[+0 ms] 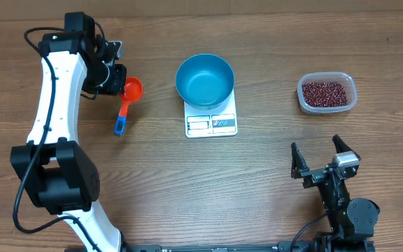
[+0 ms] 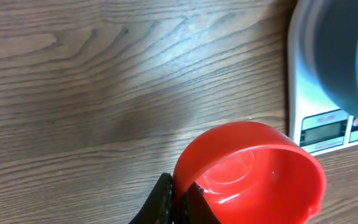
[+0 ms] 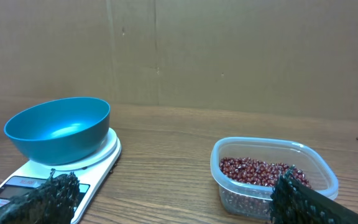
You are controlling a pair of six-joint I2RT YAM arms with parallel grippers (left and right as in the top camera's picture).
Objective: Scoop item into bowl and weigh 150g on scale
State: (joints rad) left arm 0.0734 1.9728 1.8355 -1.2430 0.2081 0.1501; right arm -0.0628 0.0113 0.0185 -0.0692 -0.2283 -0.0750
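The small oval dark red-brown beans [image 1: 325, 92] lie in a loose maroon heap inside a clear, thin-walled plastic tub with rounded corners [image 1: 349, 101], which stands on the right side of the table, well apart from the scale and beyond the right gripper. In the right wrist view the beans [image 3: 257, 170] fill only the lower part of the tub [image 3: 321, 176], whose walls look cloudy and faintly glossy. A round, deep, smooth blue bowl [image 1: 204, 80] sits on a small flat white rectangular kitchen scale [image 1: 213, 124], covering most of its platform and leaving the display strip showing on the near edge. To the left of the scale is a glossy orange-red plastic measuring scoop with a blue-tipped handle [image 1: 131, 89]; its round cup is translucent and shiny in the left wrist view [image 2: 253, 177]. The left gripper [image 2: 178, 198] is closed tight, its black fingers pinching the rim of the scoop's cup. The right gripper [image 1: 315, 144] is held up in the air near the front edge with its jaws spread wide and nothing between them; its rough, dark fingertips [image 3: 51, 198] frame the right wrist view. The table [image 1: 271, 203] is brown wood-grain laminate with a dull sheen, and a plain cardboard-coloured wall [image 3: 229, 50] rises behind it.
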